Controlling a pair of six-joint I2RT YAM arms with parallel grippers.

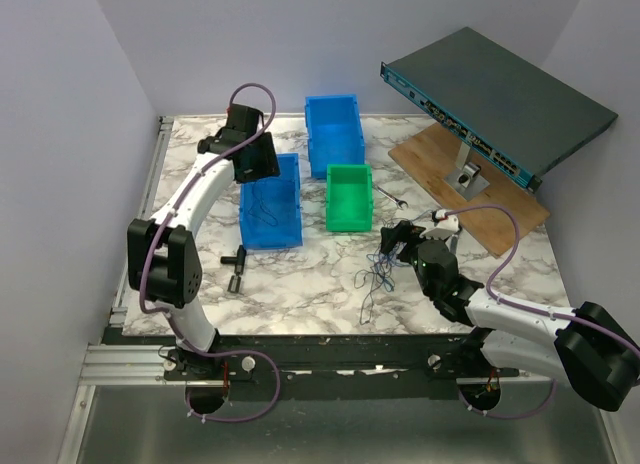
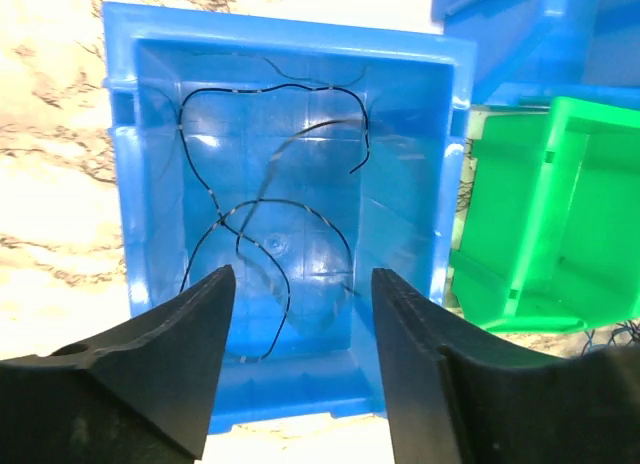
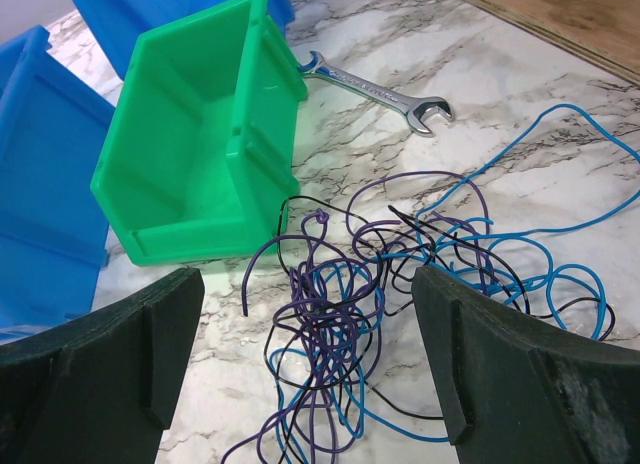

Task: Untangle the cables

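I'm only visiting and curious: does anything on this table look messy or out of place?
Yes. A knot of thin blue, purple and black wires sprawls on the marble table beside the green bin, all snarled. A silver wrench lies loose just beyond, which seems unrelated. One black wire sits alone in a blue bin.

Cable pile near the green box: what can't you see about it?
- Right wrist view: the cable pile runs off the bottom edge, cutting off some ends.
- Top view: its strands are too small to count, and the right gripper covers part.
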